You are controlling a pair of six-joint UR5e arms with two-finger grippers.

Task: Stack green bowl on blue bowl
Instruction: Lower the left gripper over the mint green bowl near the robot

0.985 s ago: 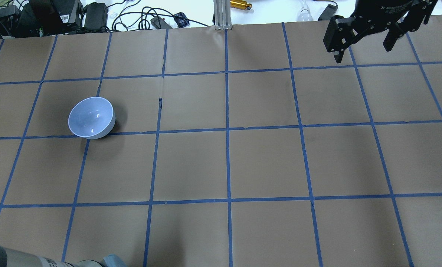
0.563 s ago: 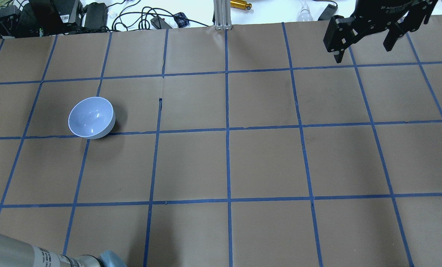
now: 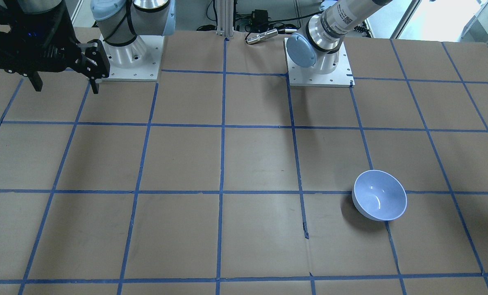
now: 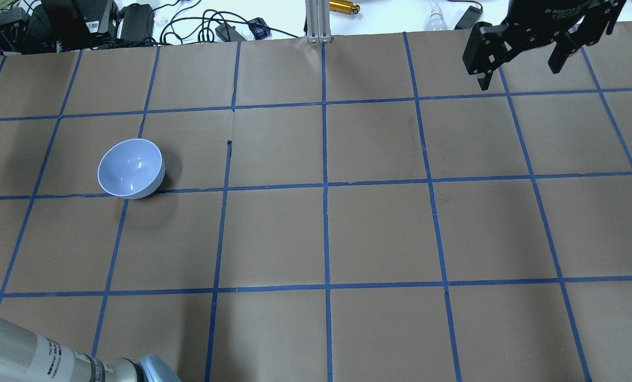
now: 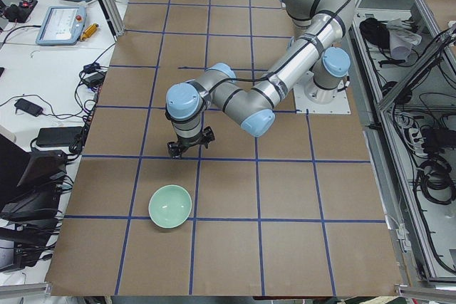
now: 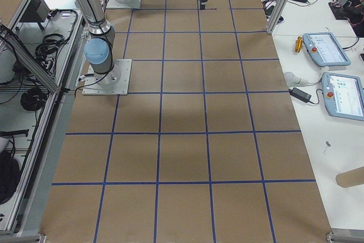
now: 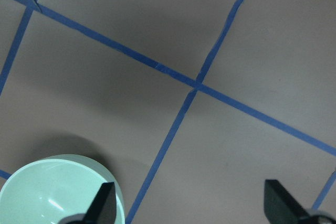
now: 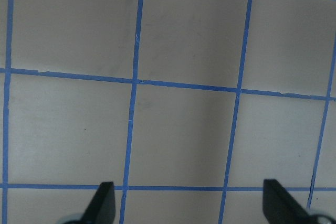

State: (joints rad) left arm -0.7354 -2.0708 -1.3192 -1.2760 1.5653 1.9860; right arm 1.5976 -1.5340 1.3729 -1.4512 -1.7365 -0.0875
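A round, shiny, mint-green bowl (image 5: 170,206) is sitting right way up on the brown paper table (image 5: 235,247), at the robot's left end. Just past it, the left gripper (image 5: 189,146) is hanging above the table, not touching the bowl, with its jaws wide apart and empty. Farther along, a round, shiny, pale blue bowl (image 4: 131,168) is sitting alone, well apart from the green one. Farthest off, the right gripper (image 4: 518,74) is hanging with its jaws wide and empty.

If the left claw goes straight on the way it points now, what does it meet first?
Probably the brown table, beside the green bowl. The left claw points down; one finger looks near the rim, but depth is unclear.
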